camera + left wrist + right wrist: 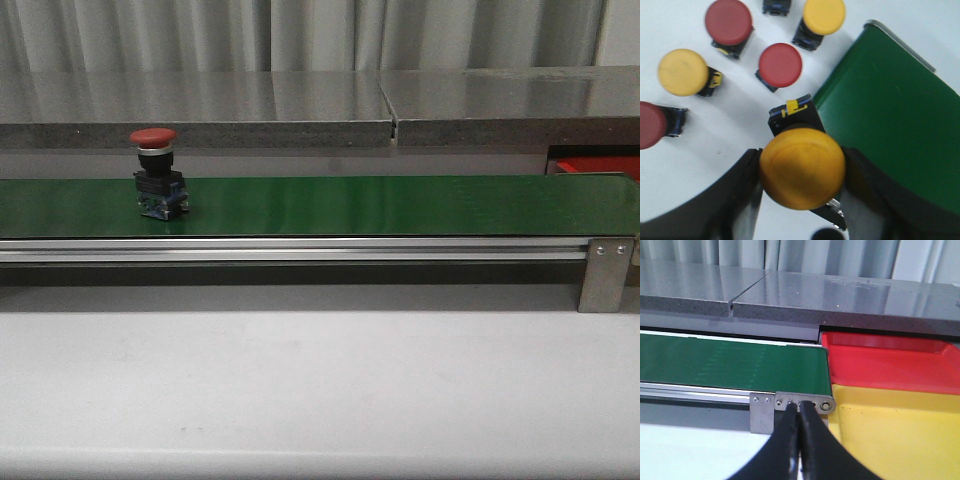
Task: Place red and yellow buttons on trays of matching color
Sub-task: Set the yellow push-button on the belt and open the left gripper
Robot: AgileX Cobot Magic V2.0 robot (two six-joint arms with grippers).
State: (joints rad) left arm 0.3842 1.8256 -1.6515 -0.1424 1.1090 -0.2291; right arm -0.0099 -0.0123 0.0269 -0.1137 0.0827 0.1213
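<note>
My left gripper [802, 151] is shut on the cap of a yellow button [802, 172], held above the white table beside the end of the green belt [890, 115]. Several more red and yellow buttons lie on the table beyond it, among them a red one [780, 65] and a yellow one [683, 72]. A red button [155, 170] stands upright on the belt at the left in the front view. My right gripper [800, 409] is shut and empty, near the belt's right end, with the red tray [890, 362] and yellow tray [895, 430] just past it.
A metal bracket [790, 407] caps the belt's right end beside the yellow tray. A grey stone ledge [300, 105] runs behind the belt. White table [320, 390] spreads in front of the conveyor rail [300, 248].
</note>
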